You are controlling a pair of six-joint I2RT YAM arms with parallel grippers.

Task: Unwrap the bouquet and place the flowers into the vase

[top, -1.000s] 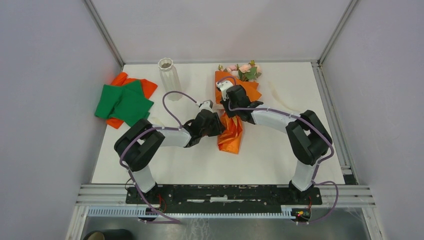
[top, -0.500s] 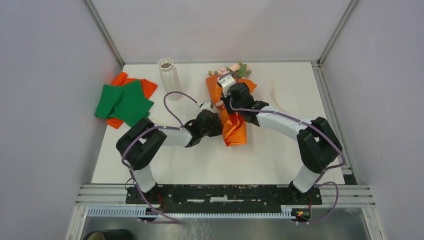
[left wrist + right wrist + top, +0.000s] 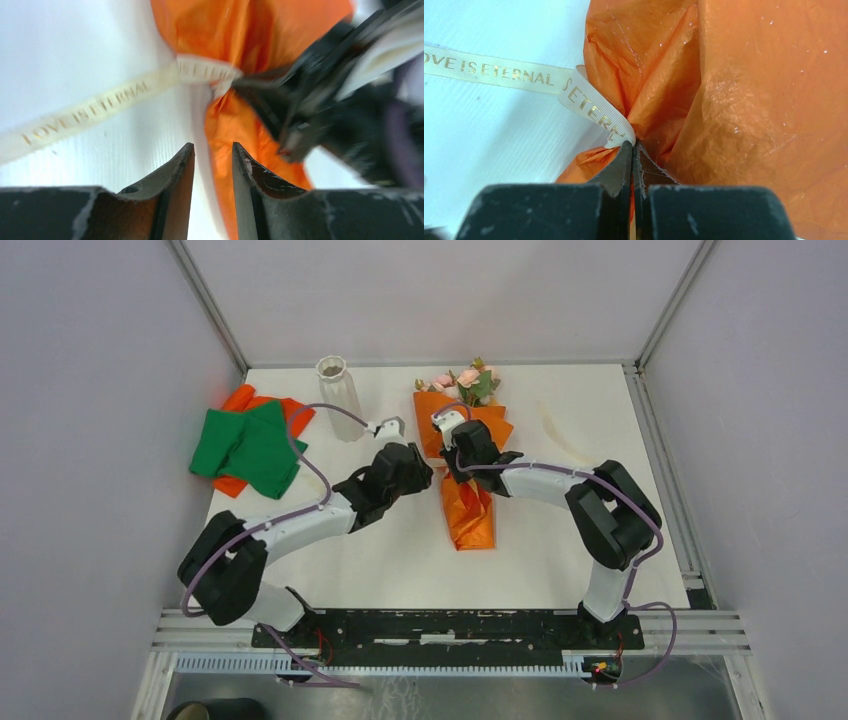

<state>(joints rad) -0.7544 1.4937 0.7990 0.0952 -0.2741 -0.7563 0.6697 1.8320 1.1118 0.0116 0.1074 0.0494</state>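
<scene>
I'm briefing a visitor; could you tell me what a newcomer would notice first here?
The orange bouquet lies in the middle, pink flowers toward the far edge, the right gripper shut where a cream ribbon cinches it. Bright green and orange cloths sit far left, beside the white vase.

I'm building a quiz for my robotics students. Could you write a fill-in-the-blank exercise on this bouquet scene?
1. The ribbon at the bouquet reads LOVE IS ___.
2. The left gripper is ___, with nothing between its fingers.
3. The right gripper is ___ on the ribbon.
4. The vase holds ___ flowers yet.
Missing words: ETERNAL; open; shut; no.
</scene>
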